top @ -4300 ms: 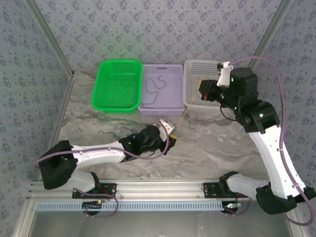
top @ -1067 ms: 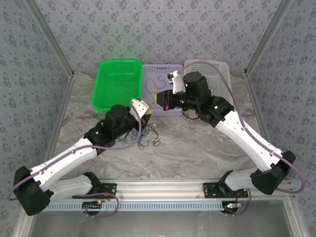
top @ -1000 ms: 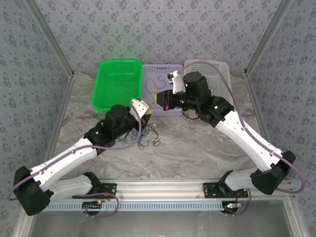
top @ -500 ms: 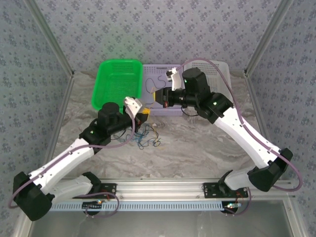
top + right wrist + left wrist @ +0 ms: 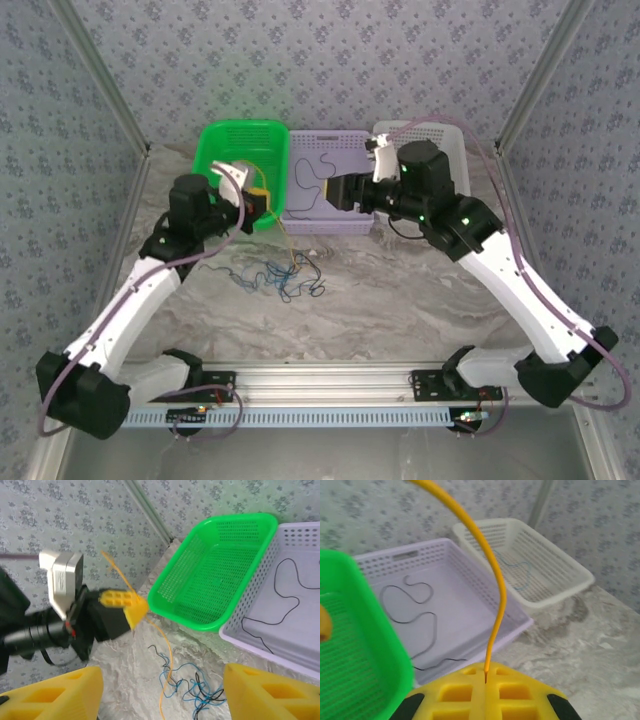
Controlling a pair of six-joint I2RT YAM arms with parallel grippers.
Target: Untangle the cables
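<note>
Lifting the yellow cable (image 5: 497, 580) out of the tangle (image 5: 285, 275) on the table, just before the baskets, with the left gripper (image 5: 258, 205) pinched tight on it at the green basket's (image 5: 196, 180) near corner and the right gripper (image 5: 343, 192) spread open, empty, over the purple basket (image 5: 320, 226). Pull slowly upward, watching for snagged blue and black strands.

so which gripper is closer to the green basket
Left. The left gripper hangs over the green basket's near right corner; the right gripper is over the purple basket beside it.
</note>
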